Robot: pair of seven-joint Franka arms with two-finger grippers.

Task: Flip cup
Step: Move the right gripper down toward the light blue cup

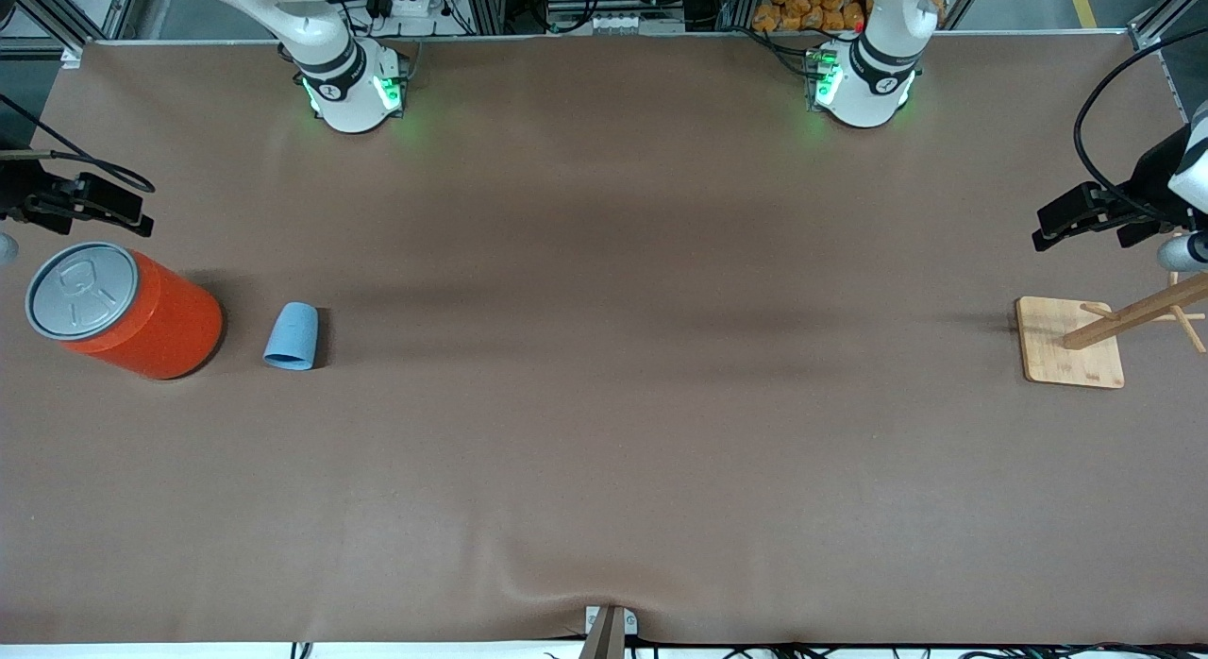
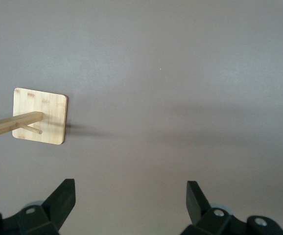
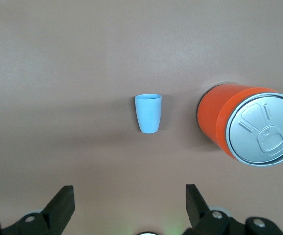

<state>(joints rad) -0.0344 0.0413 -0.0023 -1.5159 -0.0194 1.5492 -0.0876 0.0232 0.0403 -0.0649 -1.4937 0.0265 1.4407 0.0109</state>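
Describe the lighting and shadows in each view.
Front view: even overhead light, a short dark shadow beside the cup, broad soft bands across the table. Left wrist view: the wooden stand throws a faint streak. Right wrist view: soft shadows beside the cup and the orange can; no glare.

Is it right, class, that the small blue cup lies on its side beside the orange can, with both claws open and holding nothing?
Yes. The cup is on its side, as the front view shows. The rest holds: it is beside the orange can, and the left claw and right claw are open and hold nothing.
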